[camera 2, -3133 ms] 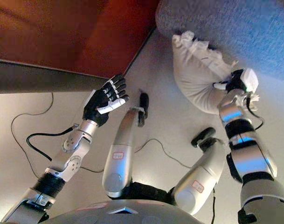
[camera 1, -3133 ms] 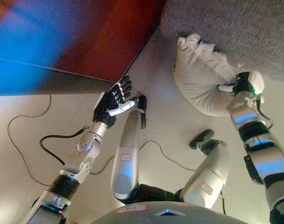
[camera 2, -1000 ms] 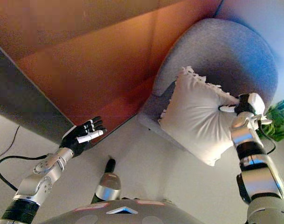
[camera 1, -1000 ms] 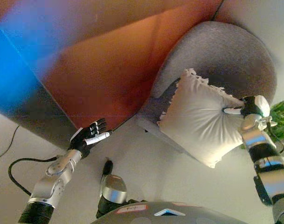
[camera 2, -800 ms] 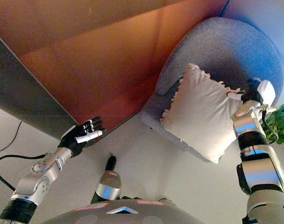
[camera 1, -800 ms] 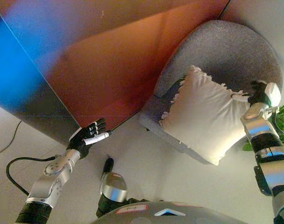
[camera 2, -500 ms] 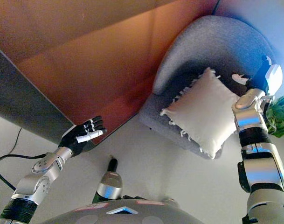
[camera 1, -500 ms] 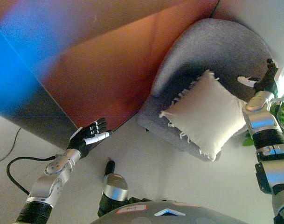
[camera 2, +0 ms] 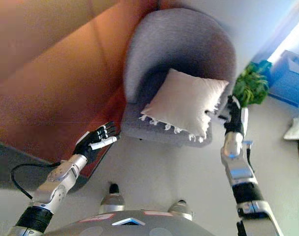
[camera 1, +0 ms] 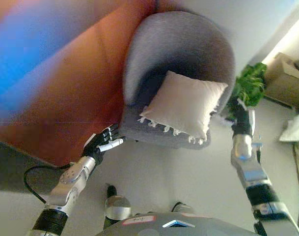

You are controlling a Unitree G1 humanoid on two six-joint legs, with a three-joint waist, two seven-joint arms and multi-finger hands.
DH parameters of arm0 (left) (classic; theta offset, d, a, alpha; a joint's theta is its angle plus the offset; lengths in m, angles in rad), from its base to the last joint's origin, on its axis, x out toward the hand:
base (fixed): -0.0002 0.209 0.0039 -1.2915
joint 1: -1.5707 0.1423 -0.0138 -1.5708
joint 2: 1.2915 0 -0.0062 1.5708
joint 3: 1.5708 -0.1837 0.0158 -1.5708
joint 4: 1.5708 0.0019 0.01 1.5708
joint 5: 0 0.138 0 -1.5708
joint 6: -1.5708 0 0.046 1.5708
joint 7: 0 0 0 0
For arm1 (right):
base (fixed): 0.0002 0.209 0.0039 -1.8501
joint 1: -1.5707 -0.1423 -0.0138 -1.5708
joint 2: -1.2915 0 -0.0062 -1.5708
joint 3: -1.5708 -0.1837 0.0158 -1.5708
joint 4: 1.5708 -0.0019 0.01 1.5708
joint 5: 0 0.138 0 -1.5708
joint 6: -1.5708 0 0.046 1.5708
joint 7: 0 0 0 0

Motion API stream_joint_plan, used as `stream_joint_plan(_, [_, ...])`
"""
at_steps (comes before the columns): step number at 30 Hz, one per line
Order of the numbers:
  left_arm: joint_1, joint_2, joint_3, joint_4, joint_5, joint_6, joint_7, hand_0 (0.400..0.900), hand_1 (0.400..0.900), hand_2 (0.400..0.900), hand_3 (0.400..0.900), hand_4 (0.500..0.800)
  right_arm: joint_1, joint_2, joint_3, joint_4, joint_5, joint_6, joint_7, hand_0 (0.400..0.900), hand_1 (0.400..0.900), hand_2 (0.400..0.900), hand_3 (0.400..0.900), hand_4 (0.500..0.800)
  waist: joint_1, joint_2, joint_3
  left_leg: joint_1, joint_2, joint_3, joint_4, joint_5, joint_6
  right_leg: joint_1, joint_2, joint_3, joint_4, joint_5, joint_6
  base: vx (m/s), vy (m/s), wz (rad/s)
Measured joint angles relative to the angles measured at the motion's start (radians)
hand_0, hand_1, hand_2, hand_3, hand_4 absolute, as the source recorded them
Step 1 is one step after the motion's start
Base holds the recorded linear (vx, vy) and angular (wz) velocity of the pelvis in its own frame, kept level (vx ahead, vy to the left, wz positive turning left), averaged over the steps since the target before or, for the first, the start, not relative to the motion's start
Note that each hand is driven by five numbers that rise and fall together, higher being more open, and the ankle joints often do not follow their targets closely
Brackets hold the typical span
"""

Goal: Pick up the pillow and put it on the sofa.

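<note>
Left eye: I see the pillow (camera 1: pixel 184 104) lying on the sofa (camera 1: pixel 181 46) seat, leaning against its back, so placement looks done | Right eye: right robot hand (camera 2: pixel 232 116) just beside the sofa, fingers loose, holding nothing; left robot hand (camera 2: pixel 95 139) spread, idle for balance
</note>
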Motion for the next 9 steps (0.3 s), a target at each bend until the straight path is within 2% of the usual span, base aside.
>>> stream_joint_plan(5, [0.001,-0.049,0.001,0.050,0.021,-0.022,0.005,0.900,0.900,0.900,0.900,0.800,0.135,0.040,-0.001,-0.002,0.019,0.020,0.078,0.900,0.900,0.900,0.900,0.800,-0.078,0.019,-0.029,0.024,0.003,0.048,-0.005,-0.014,-0.004,-0.018,0.003,0.048,-0.003,0.000,0.001,-0.08,0.015,-0.18])
stream_joint_plan(9, [0.015,-0.072,0.001,0.054,0.030,-0.027,0.014,0.900,0.900,0.900,0.900,0.800,0.217,0.086,0.005,-0.001,0.063,0.073,0.136,0.900,0.900,0.900,0.900,0.800,-0.109,0.027,-0.047,0.034,0.002,0.069,-0.007,-0.020,-0.009,-0.023,0.006,0.073,-0.016,0.006,0.004,-0.02,0.034,-0.17])
